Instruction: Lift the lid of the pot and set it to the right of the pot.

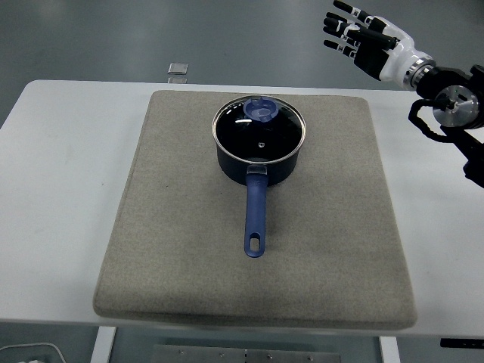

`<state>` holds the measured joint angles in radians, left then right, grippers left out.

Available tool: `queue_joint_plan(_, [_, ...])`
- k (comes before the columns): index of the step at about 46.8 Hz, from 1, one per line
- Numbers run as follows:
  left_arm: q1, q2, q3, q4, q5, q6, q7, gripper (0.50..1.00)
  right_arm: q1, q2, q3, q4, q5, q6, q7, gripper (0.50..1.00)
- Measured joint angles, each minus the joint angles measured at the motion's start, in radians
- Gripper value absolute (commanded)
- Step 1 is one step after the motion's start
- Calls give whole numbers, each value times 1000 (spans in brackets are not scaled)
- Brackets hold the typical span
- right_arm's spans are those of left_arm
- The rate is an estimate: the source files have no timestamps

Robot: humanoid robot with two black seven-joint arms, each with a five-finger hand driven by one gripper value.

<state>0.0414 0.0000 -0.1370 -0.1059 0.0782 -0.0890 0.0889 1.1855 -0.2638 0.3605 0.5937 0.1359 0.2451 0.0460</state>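
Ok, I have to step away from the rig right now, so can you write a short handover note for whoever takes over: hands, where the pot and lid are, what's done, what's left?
Right hand: raised at the upper right, beyond the table's far corner, fingers spread, holding nothing.
Left hand: not in view.
Pot: on the grey mat, toward its far middle, handle pointing to the near edge.
Lid: on the pot, knob toward its far side.
Done: nothing yet; the lid is untouched.
Left: bring the right hand to the knob, grasp it, lift the lid, and set it on the mat to the right of the pot.
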Motion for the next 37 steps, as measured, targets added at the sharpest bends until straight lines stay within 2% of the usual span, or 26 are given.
queue_joint_plan(27, [-1, 0, -1, 5, 0, 0, 0, 1000, -2, -2, -4, 1, -20, 3, -1, 915])
queue_joint_plan(37, [-1, 0, -1, 5, 0, 0, 0, 1000, -2, -13, -4, 2, -94, 8, -1, 915])
